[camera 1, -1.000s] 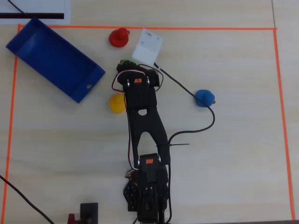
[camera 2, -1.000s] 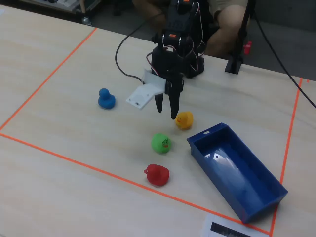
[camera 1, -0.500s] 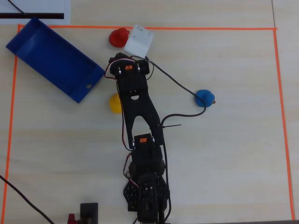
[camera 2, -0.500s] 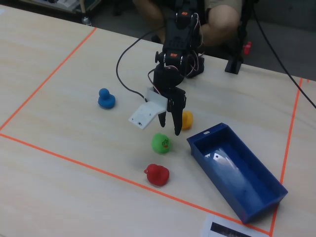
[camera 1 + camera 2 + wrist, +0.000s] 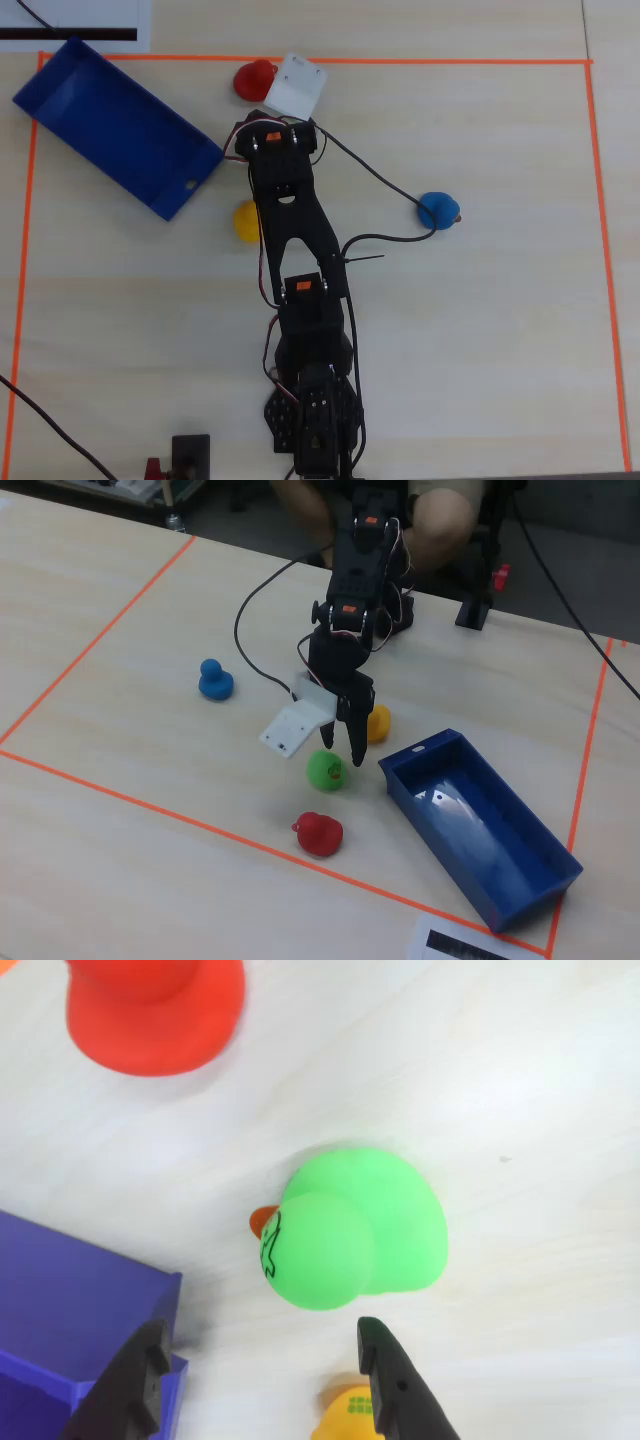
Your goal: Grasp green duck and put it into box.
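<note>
The green duck (image 5: 355, 1225) sits on the table in the wrist view, beak pointing left. It also shows in the fixed view (image 5: 326, 770); the arm hides it in the overhead view. My gripper (image 5: 262, 1345) is open and empty, its two black fingers just short of the duck; in the fixed view the gripper (image 5: 342, 750) hangs right over the duck. The dark blue box (image 5: 75, 115) lies at the upper left in the overhead view, with a small hole in its short wall. Its corner (image 5: 90, 1310) is beside my left finger.
A red duck (image 5: 150, 1010) lies beyond the green one, also seen in the fixed view (image 5: 318, 833). A yellow duck (image 5: 246, 221) sits beside the arm. A blue duck (image 5: 438, 210) is further off. Orange tape (image 5: 450, 62) frames the workspace. A cable (image 5: 375, 175) crosses the table.
</note>
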Motion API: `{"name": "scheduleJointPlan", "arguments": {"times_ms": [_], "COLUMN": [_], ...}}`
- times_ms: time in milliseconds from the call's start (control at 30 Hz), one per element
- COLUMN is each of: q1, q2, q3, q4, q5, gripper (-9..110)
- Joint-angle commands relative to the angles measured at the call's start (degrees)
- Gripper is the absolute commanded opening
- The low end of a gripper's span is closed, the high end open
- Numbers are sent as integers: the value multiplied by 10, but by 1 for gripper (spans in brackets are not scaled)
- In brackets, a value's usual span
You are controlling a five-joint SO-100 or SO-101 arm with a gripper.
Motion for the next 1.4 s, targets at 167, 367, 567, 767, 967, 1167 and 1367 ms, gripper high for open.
{"name": "scheduleJointPlan", "arguments": {"times_ms": [167, 367, 567, 767, 967, 1167, 1367], "q1": [15, 21, 20, 15, 16, -44, -145], "q2": [-11, -30, -48, -56, -14, 112, 138], "q3": [-32, -40, -47, -42, -55, -105, -191], "q4": [-27, -40, -41, -32, -18, 44, 107], "q5": [-11, -17, -18, -18, 7, 71, 149], "gripper": [25, 25, 22, 0, 0, 0, 0]}}
